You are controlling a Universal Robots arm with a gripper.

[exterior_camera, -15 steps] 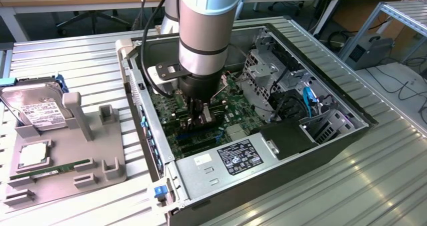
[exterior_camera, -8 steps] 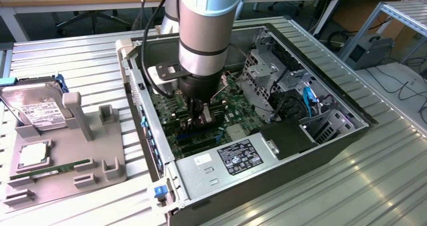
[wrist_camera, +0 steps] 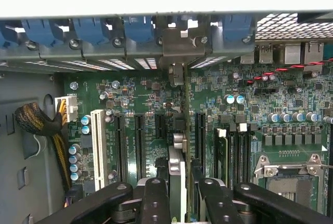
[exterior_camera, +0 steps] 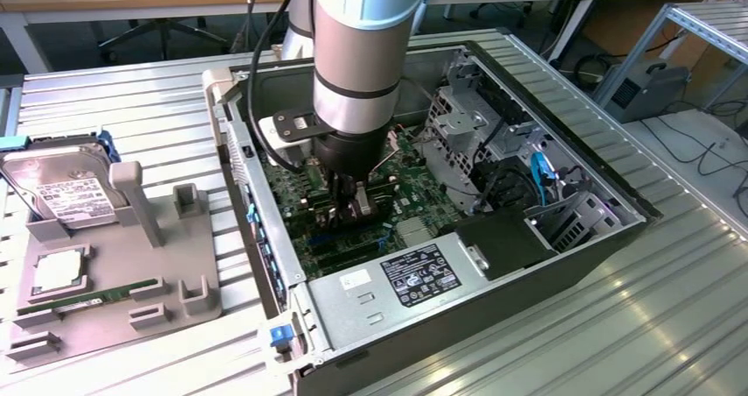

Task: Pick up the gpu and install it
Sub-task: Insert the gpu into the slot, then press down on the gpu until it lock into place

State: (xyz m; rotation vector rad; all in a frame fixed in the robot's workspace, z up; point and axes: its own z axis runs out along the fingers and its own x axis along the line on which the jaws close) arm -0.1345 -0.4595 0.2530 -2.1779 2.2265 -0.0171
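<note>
Inside the open computer case [exterior_camera: 584, 238] my gripper [exterior_camera: 354, 210] reaches down over the green motherboard [exterior_camera: 292, 181]. In the wrist view my gripper [wrist_camera: 183, 190] is shut on the gpu [wrist_camera: 177, 73], which I see edge-on as a thin upright card between the black fingers [wrist_camera: 156, 198]. Its silver bracket end meets the case's rear wall under the blue latches [wrist_camera: 138, 28]. The card's lower edge runs along a black expansion slot [wrist_camera: 199, 130]. I cannot tell how deep it sits in that slot.
A grey holder tray [exterior_camera: 164, 273] at the exterior view's left carries a hard drive [exterior_camera: 65, 194], a CPU [exterior_camera: 59, 273] and a RAM stick [exterior_camera: 88, 298]. The power supply [exterior_camera: 398, 282] and drive cage [exterior_camera: 468, 124] crowd the case. A white slot [wrist_camera: 97, 140], cable bundle [wrist_camera: 36, 120] and CPU socket [wrist_camera: 289, 182] flank the card.
</note>
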